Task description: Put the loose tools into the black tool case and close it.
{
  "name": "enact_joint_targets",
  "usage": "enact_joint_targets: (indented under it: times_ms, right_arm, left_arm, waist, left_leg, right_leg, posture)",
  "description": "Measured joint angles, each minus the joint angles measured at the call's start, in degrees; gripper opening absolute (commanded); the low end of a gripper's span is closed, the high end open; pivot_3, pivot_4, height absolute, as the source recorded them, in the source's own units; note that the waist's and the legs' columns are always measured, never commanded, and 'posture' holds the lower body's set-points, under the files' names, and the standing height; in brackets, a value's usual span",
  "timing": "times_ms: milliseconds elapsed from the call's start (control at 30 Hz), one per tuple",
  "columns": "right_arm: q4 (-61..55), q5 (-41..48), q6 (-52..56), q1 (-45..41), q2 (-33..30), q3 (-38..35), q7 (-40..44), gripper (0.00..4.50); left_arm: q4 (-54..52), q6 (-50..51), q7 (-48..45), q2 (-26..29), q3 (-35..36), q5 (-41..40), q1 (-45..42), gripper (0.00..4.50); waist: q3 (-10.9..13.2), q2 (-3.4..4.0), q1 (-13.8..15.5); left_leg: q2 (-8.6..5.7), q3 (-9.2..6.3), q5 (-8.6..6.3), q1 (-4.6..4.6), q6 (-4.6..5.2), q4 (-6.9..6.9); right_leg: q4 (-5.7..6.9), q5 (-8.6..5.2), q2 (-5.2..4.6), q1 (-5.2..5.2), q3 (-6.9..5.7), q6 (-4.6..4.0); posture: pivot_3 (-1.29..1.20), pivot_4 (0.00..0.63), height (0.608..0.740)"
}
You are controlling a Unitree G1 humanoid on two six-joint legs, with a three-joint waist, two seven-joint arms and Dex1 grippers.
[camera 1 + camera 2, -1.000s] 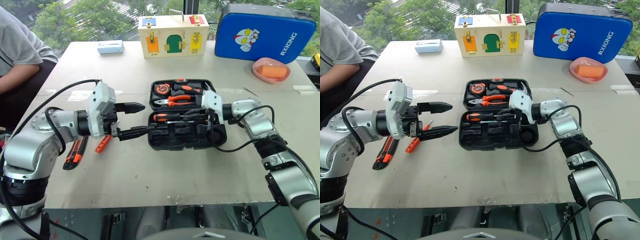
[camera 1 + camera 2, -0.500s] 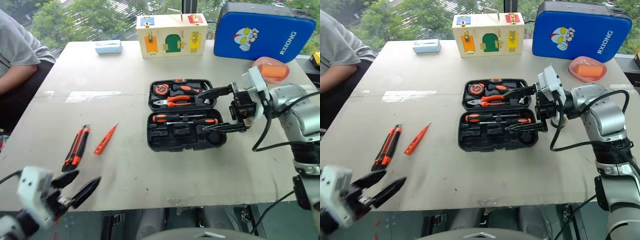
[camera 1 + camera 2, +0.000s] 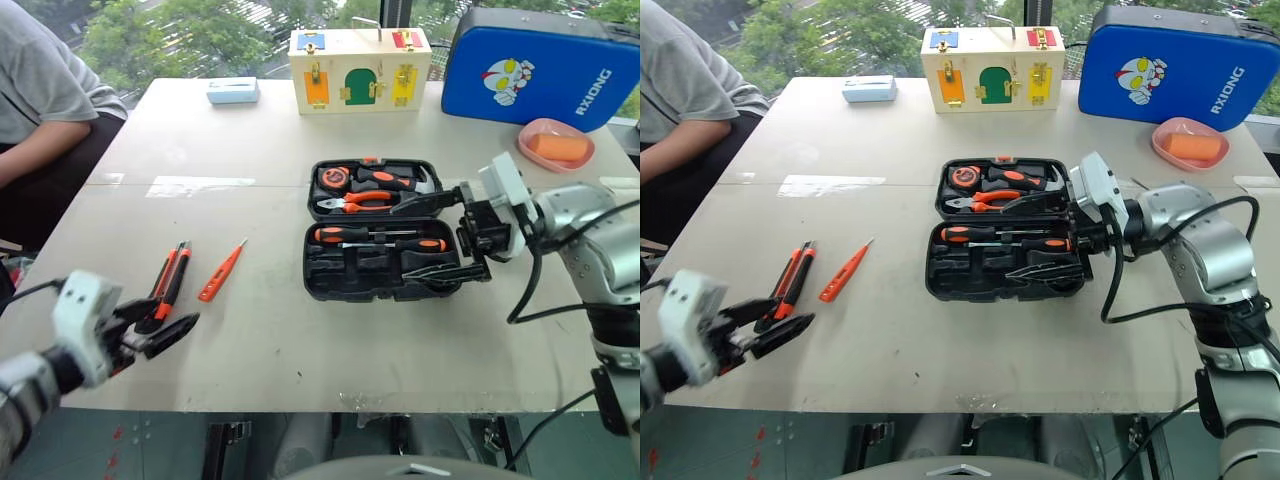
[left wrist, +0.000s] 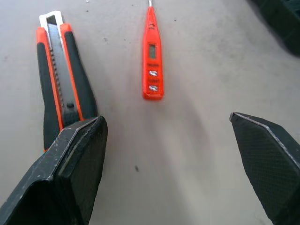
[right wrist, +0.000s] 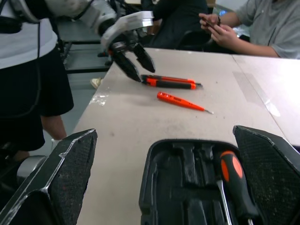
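From the head cameras, a black moulded-plastic clamshell tool case [image 3: 385, 230] lies open at the middle of the pale, matte table [image 3: 300, 130], two black-and-orange-handled screwdrivers with steel shafts [image 3: 378, 239] now seated in its near half. The right pincer [image 3: 450, 235], a second ago down among the recesses, has drawn back to the case's right edge with its ribbed black fingers spread and empty. The left pincer [image 3: 160, 328], earlier hovering beside the case, now hangs low at the table's near-left edge, also spread. Just beyond it lie an orange-and-black utility knife [image 3: 168, 288] and a slim orange tester screwdriver [image 3: 221, 272], side by side but apart. A blue cartoon-printed case [image 3: 540, 65], a wooden latch box [image 3: 360, 68] and a pink dish [image 3: 557, 143] line the far edge; a seated person in grey [image 3: 45, 90] sits at the left.

The left wrist view frames knife and tester between wide textured fingers [image 4: 75, 154].

The right wrist view looks across the case's empty recesses toward both loose tools.
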Motion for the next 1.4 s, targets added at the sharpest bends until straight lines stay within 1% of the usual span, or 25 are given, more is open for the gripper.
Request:
enact_joint_targets:
  times_ms: [100,133,233,267,333,367,467,567,833,933,1033,1100,1167,1200,1233,1300,1400]
  right_arm:
    - [-2.2,0.5,0.7,1.1,-0.3,-0.4,-1.7,4.45]
    - [-2.6,0.7,0.8,1.2,-0.3,-0.4,-2.0,4.45]
    - [-4.8,1.4,1.5,2.6,-0.9,-1.0,-3.6,4.45]
    - [-5.4,1.6,2.0,2.9,-0.8,-0.9,-4.1,4.49]
    - [-6.3,2.0,2.4,3.2,-1.0,-1.0,-4.9,4.5]
    - [-6.7,2.3,2.4,3.3,-1.1,-1.0,-5.2,4.5]
    - [-7.4,3.0,2.8,3.4,-1.3,-1.0,-6.1,4.5]
    - [-7.8,3.4,3.1,3.4,-1.5,-1.0,-6.7,4.5]
    - [-8.4,2.1,1.5,5.8,-5.1,-1.0,-6.1,4.5]
    - [-8.4,0.9,0.4,7.4,-7.5,-1.0,-5.2,4.5]
    - [-8.3,-0.7,-1.2,10.6,-9.4,-1.0,-4.6,4.5]
    - [-8.5,-1.3,-2.2,13.0,-9.9,-1.4,-4.9,4.5]
    - [-8.7,-1.8,-2.8,14.4,-10.3,-1.8,-5.3,4.5]
    - [-8.9,-2.2,-3.0,15.4,-10.5,-2.3,-6.0,4.5]
    - [-9.0,-2.3,-3.1,15.4,-10.5,-2.3,-6.1,4.5]
    - [-10.2,-2.9,-3.4,18.1,-11.2,-3.7,-7.4,4.5]
    - [-13.3,-3.2,-3.1,21.1,-11.5,-4.8,-9.7,4.5]
  left_arm:
    - [4.8,3.7,1.5,3.2,-6.0,0.9,-7.6,4.5]
    - [5.5,4.2,1.7,3.5,-6.8,1.2,-8.6,4.5]
    - [8.2,6.6,1.7,4.9,-13.6,2.3,-14.2,4.5]
    - [9.6,7.2,2.4,4.9,-16.5,3.1,-16.9,4.24]
    - [11.6,7.5,2.8,5.2,-18.9,4.8,-19.9,3.7]
    - [12.7,7.3,2.9,5.4,-20.1,6.0,-21.2,3.29]
    - [14.6,6.9,3.7,5.3,-22.3,8.3,-23.7,1.84]
    - [16.0,6.1,3.9,5.3,-24.0,10.5,-25.0,0.6]
    - [17.7,3.0,1.2,5.7,-24.1,11.8,-25.0,0.57]
    - [19.7,-0.5,-2.3,8.0,-24.2,12.5,-26.9,0.57]
    - [19.8,-8.8,-8.8,12.1,-25.3,14.1,-32.3,0.57]
    - [20.0,-17.1,-14.9,14.0,-28.4,16.5,-38.9,0.57]
    - [20.8,-22.7,-19.2,13.9,-32.0,18.7,-44.0,0.57]
    - [22.8,-25.9,-22.6,12.7,-35.9,20.4,-48.1,0.57]
    - [23.0,-26.2,-23.1,12.5,-36.3,20.5,-48.5,0.57]
    - [28.2,-28.4,-27.8,7.9,-43.7,24.0,-56.8,0.57]
    - [34.6,-32.6,-34.2,2.3,-51.8,28.7,-64.7,0.57]
  waist:
    - [0.0,0.0,-0.7]
    - [0.0,-0.01,-0.9]
    - [0.0,0.01,-1.2]
    - [0.0,0.0,-1.2]
    - [0.0,0.05,-1.2]
    - [0.0,0.12,-1.2]
    - [-0.1,0.19,-0.9]
    - [-0.2,0.37,-0.6]
    - [-0.3,0.53,-0.5]
    - [-0.1,0.22,-0.5]
    - [-0.1,-0.02,0.0]
    - [-0.1,0.01,0.3]
    - [-0.1,0.04,0.3]
    - [-0.1,0.04,0.3]
    - [-0.1,0.04,0.2]
    - [0.0,-0.02,0.4]
    - [0.0,-0.04,0.2]
  left_leg:
    - [-0.01,0.0,0.01,0.01,-0.01,-0.03]
    - [0.0,0.0,0.01,0.0,-0.02,-0.03]
    - [-0.01,0.01,0.02,0.01,-0.03,-0.05]
    - [-0.01,-0.01,0.02,-0.01,-0.02,-0.04]
    - [-0.01,0.0,0.02,0.02,-0.02,-0.03]
    - [-0.01,0.02,0.02,0.03,-0.01,-0.03]
    - [-0.01,0.0,0.01,0.05,0.01,-0.01]
    - [-0.05,0.0,0.01,0.07,0.02,0.02]
    - [-0.05,-0.01,0.01,0.07,0.04,0.02]
    - [-0.04,-0.16,0.02,-0.03,0.01,0.03]
    - [-0.05,-0.25,0.1,-0.13,-0.13,0.04]
    - [-0.09,-0.19,0.1,-0.13,-0.14,0.03]
    - [-0.11,-0.14,0.1,-0.13,-0.14,0.03]
    - [-0.12,-0.1,0.11,-0.11,-0.13,0.04]
    - [-0.11,-0.1,0.11,-0.11,-0.13,0.04]
    - [-0.12,-0.09,0.11,-0.12,-0.11,0.14]
    - [-0.11,-0.05,0.11,-0.16,-0.1,0.41]
  right_leg:
    - [0.02,0.0,0.01,-0.01,0.0,0.01]
    - [0.02,0.01,0.01,-0.02,0.01,0.01]
    - [0.03,0.01,0.0,-0.02,0.02,0.02]
    - [0.03,0.01,0.02,-0.04,0.01,0.02]
    - [0.06,0.01,0.02,-0.03,0.02,0.02]
    - [0.07,0.01,0.02,-0.03,0.04,0.02]
    - [0.11,0.01,0.01,0.0,0.0,0.02]
    - [0.12,0.01,-0.03,0.04,0.01,0.02]
    - [0.13,0.01,-0.03,0.04,0.01,0.02]
    - [0.1,0.01,-0.01,0.01,-0.15,0.02]
    - [-0.03,0.01,-0.04,0.02,-0.26,0.02]
    - [-0.07,0.01,-0.08,0.03,-0.21,0.02]
    - [-0.06,0.01,-0.06,0.03,-0.18,0.02]
    - [-0.02,0.01,0.0,0.03,-0.19,0.02]
    - [-0.01,0.01,0.03,0.03,-0.21,0.02]
    - [0.06,0.0,0.14,0.05,-0.43,0.04]
    - [0.11,0.0,0.42,0.09,-0.4,0.06]
  posture:
    - [0.0,0.15,0.735]
    - [0.0,0.15,0.735]
    - [0.0,0.15,0.735]
    - [0.0,0.15,0.735]
    - [0.0,0.15,0.735]
    - [0.0,0.15,0.735]
    - [0.0,0.15,0.735]
    - [0.0,0.15,0.735]
    - [0.0,0.15,0.735]
    - [0.0,0.15,0.735]
    - [0.0,0.15,0.735]
    - [0.0,0.15,0.735]
    - [0.0,0.15,0.735]
    - [0.0,0.15,0.735]
    - [0.0,0.15,0.735]
    - [0.0,0.15,0.735]
    - [0.0,0.15,0.735]
